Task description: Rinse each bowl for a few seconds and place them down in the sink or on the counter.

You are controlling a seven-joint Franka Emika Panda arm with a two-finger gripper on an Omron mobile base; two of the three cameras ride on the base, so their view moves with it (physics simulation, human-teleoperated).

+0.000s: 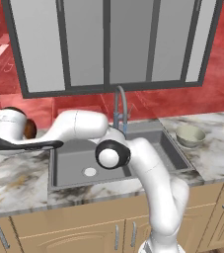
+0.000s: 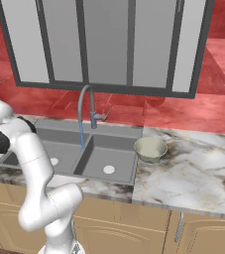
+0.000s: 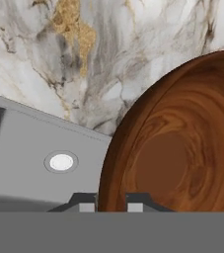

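gripping the rim of the glossy reddish-brown round bowl (image 3: 177,143), the gripper (image 3: 110,201) has its jaws clamped on it, above the white veined marble counter (image 3: 84,59) left of the grey double sink (image 1: 79,163). the pale greenish-beige bowl (image 1: 190,135) sits on the counter right of the sink.

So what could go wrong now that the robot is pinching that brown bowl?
The gripper pinches only the rim of the brown bowl, so the bowl could tip or slip and drop onto the counter beside the sink. Water is running from the faucet, and a wet rim might slip more easily. On its way there, the swinging arm could bump the faucet. The pale bowl looks safely out of the way.
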